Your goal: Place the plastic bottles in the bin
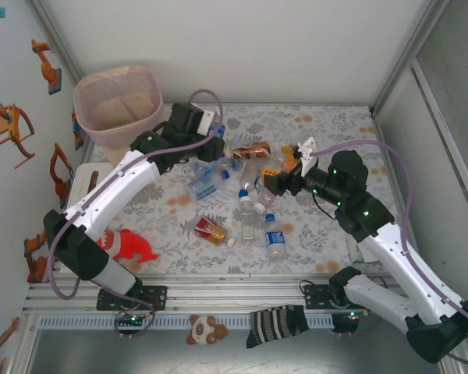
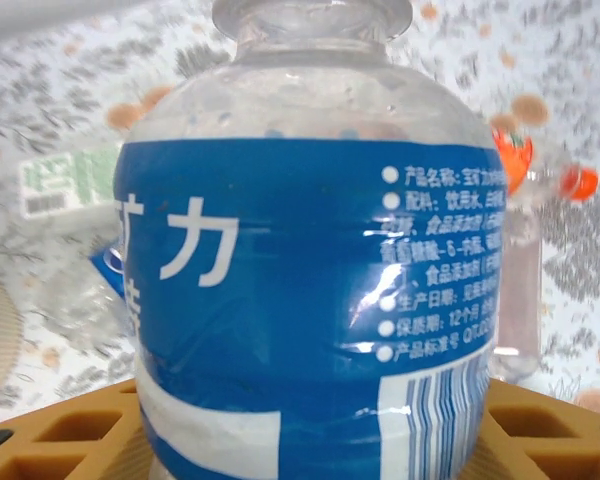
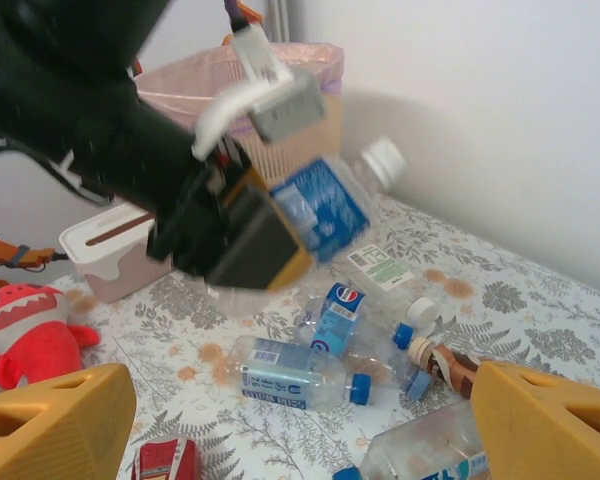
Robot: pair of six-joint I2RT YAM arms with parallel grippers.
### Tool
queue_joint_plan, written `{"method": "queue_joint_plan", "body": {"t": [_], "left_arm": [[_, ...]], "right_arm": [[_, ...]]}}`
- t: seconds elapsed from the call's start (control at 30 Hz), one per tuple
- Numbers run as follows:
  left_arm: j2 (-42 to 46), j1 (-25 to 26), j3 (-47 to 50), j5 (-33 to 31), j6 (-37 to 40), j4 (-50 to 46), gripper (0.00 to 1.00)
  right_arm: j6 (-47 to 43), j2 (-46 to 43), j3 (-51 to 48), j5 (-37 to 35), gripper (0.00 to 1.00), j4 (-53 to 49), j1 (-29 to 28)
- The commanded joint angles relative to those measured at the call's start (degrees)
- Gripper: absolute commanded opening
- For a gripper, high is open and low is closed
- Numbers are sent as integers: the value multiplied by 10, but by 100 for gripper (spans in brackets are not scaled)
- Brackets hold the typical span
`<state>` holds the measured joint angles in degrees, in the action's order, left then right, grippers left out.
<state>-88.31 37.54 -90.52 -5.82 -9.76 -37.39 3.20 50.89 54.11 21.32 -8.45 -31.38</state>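
bin [image 1: 117, 72]: far-left corner of the table [image 1: 339, 128]; upright; pink liner folded over the rim.
white box [image 1: 79, 181]: just in front of the bin; partly hidden under the left arm [image 1: 117, 191].
red toy shark [image 1: 129, 245]: near-left part of the table, beside the lower section of the left arm.
left gripper [image 1: 209, 131]: above the table, just right of the bin's rim; fingers [image 2: 65, 435] clamped on the blue-label bottle [image 2: 300, 270].
blue-label bottle: clear body, blue wrap with white print; gripped across the body; in the right wrist view tilted, white cap [image 3: 385, 158] pointing away from the gripper, held in the air above the table, in front of the bin.
loose bottles [image 1: 249, 183]: scattered over the middle of the table, most lying on their sides.
red-label bottle [image 1: 210, 230]: front-left of the scatter, on its side.
front bottle [image 1: 274, 243]: clear with blue label; nearest the table's near edge.
blue-cap bottle [image 3: 295, 372]: on its side, cap to the right in the right wrist view; just in front of two more bottles.
right gripper [image 1: 274, 173]: over the right side of the scatter in the top view; fingers [image 3: 55, 420] spread wide apart, nothing between them.
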Motion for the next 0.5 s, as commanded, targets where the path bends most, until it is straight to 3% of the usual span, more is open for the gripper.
{"method": "queue_joint_plan", "body": {"t": [0.0, 0.47], "left_arm": [[17, -26, -40, 16, 36, -9, 58], [17, -179, -165, 58, 61, -24, 57]], "right_arm": [[7, -7, 7, -4, 86, 1, -2], [14, -7, 12, 4, 85, 0, -3]]}}
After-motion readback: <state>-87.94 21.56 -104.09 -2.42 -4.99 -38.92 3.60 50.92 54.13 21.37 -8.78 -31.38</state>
